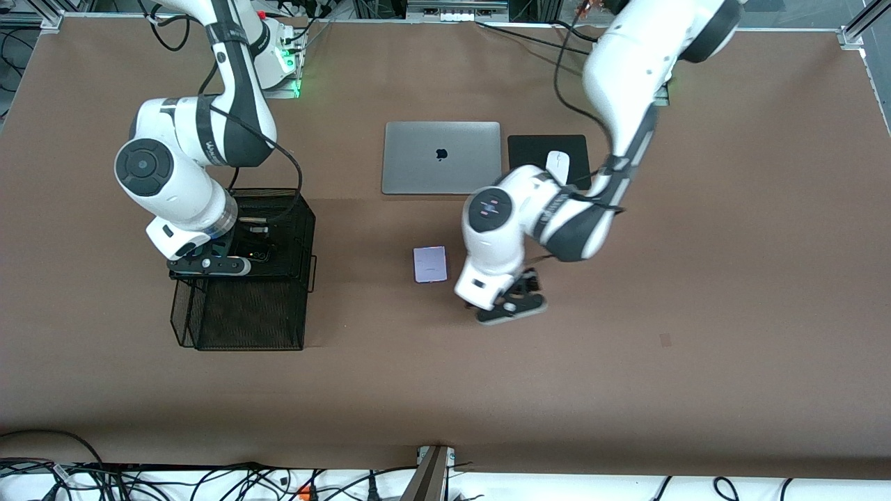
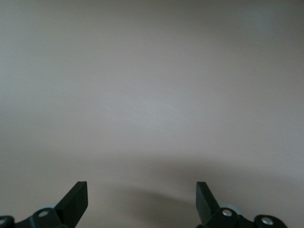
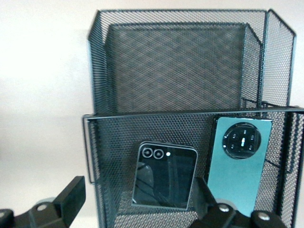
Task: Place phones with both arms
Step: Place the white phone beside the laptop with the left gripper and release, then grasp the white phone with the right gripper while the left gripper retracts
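Observation:
A pale lilac-white phone (image 1: 430, 264) lies flat on the brown table, nearer to the front camera than the laptop. My left gripper (image 1: 513, 306) is open and empty, well above bare table beside that phone toward the left arm's end; the left wrist view shows only table between its fingertips (image 2: 142, 197). My right gripper (image 1: 209, 264) is open and empty over the black mesh basket (image 1: 306, 278). In the right wrist view the small black phone (image 3: 165, 175) and the dark-green phone (image 3: 240, 166) lie side by side in the basket (image 3: 190, 14), under the right gripper (image 3: 137, 199).
A shut silver laptop (image 1: 441, 157) lies in the table's middle, farther from the front camera. Beside it, toward the left arm's end, a white mouse (image 1: 557, 165) sits on a black pad (image 1: 536, 147), partly under the left arm.

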Robot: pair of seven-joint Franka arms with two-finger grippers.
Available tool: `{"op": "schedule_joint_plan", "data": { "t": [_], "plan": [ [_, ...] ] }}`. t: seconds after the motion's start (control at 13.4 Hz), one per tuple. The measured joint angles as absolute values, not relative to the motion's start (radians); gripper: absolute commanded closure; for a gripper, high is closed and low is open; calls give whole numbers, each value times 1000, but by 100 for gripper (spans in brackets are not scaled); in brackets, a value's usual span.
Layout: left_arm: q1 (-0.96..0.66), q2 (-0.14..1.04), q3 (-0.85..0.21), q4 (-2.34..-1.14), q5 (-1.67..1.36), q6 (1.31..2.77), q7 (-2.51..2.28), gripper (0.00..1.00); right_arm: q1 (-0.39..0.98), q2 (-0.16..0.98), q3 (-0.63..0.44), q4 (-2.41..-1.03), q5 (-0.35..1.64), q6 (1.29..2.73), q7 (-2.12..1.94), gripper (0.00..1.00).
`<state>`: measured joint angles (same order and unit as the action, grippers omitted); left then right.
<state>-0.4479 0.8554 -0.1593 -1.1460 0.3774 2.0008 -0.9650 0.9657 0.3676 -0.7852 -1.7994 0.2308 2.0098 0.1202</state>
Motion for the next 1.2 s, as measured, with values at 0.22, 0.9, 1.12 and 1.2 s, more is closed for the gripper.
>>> {"op": "schedule_joint_plan", "data": {
  "t": [0.22,0.9,1.12,1.2],
  "plan": [
    [-347,767,-172,-1173,366,1880,-824,0,967,368,-774,-1665,233,1892,195,0],
    [-68,470,-184,-1185,230,1521,-367,0,978,580,-480,-1488,347,2021,484,0],
    [16,378,-185,-1189,166,1464,-282,0,982,692,-389,-1461,355,2197,520,0],
    [30,353,-185,-1190,158,1446,-267,0,983,733,-362,-1458,355,2263,538,0]
  ]
}}
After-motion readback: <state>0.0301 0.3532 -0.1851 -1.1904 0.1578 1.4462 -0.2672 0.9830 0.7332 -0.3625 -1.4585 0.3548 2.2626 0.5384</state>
